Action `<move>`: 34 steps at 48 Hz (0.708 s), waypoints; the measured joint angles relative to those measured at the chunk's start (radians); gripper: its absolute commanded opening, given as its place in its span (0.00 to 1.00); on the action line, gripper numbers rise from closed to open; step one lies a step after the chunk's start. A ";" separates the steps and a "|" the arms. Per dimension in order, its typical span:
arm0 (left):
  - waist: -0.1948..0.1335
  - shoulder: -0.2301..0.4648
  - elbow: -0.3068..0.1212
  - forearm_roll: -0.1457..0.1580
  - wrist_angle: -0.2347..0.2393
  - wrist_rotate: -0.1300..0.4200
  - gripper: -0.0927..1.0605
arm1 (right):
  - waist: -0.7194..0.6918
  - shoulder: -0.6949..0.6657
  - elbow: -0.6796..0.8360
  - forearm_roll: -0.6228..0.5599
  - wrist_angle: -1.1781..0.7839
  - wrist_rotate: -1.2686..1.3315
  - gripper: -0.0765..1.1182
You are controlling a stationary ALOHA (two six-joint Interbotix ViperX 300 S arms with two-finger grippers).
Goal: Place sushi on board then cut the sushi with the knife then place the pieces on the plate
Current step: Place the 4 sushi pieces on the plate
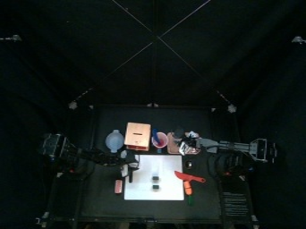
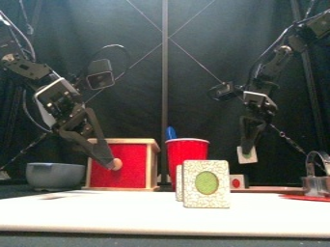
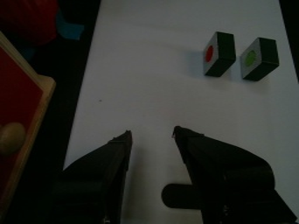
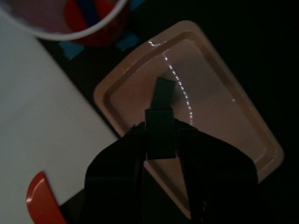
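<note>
While pinched shut on one dark green sushi piece [image 4: 166, 91], with the right gripper [image 4: 162, 112] hanging just above the pink tray [image 4: 228, 96] on the tabletop behind the board's [image 1: 162, 165] back right corner, hold lightly: judged light, stiff and smooth-sided, likely to twist out if squeezed at a corner, so best taken across two flat opposite faces. Left gripper [image 3: 152, 144] parted to a moderate gap, holding and touching nothing, near the board's left edge. Two more pieces [image 3: 219, 54] side by side near the board's middle, well apart from both grippers, with the red knife [image 1: 189, 179] along its right edge.
</note>
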State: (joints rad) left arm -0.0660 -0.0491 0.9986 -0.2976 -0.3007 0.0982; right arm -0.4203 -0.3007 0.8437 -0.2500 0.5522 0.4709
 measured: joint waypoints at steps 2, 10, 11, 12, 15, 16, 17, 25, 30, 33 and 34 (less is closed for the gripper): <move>0.000 0.000 0.000 0.000 0.000 0.000 0.79 | -0.014 0.011 0.009 -0.002 -0.003 -0.008 0.49; 0.000 0.000 0.000 -0.002 0.000 0.000 0.79 | -0.029 0.092 0.046 -0.014 -0.057 -0.009 0.49; 0.002 0.000 0.000 -0.003 0.002 0.000 0.79 | -0.029 0.101 0.049 -0.014 -0.067 -0.006 0.49; 0.002 0.000 0.000 -0.003 0.002 0.000 0.79 | -0.029 0.107 0.051 -0.015 -0.078 -0.006 0.49; 0.002 0.000 0.000 -0.008 0.005 0.000 0.79 | -0.031 0.126 0.051 -0.014 -0.114 -0.005 0.49; 0.002 0.000 0.000 -0.009 0.008 0.000 0.79 | -0.031 0.132 0.051 -0.014 -0.126 -0.005 0.49; 0.002 0.000 0.000 -0.011 0.009 0.000 0.79 | -0.031 0.137 0.051 -0.014 -0.133 -0.005 0.50; 0.002 0.000 0.000 -0.028 0.028 0.000 0.79 | -0.040 0.167 0.046 0.000 -0.169 -0.005 0.53; 0.002 0.000 0.000 -0.040 0.032 0.000 0.79 | -0.044 0.169 0.046 0.000 -0.172 -0.003 0.59; 0.002 0.000 0.000 -0.043 0.032 0.000 0.79 | -0.046 0.169 0.046 0.000 -0.172 -0.006 0.63; 0.000 0.000 0.000 -0.043 0.032 0.000 0.79 | -0.046 0.170 0.046 0.000 -0.172 -0.005 0.64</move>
State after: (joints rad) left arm -0.0660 -0.0491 0.9986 -0.3405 -0.2684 0.0982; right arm -0.4663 -0.1304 0.8897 -0.2500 0.3804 0.4663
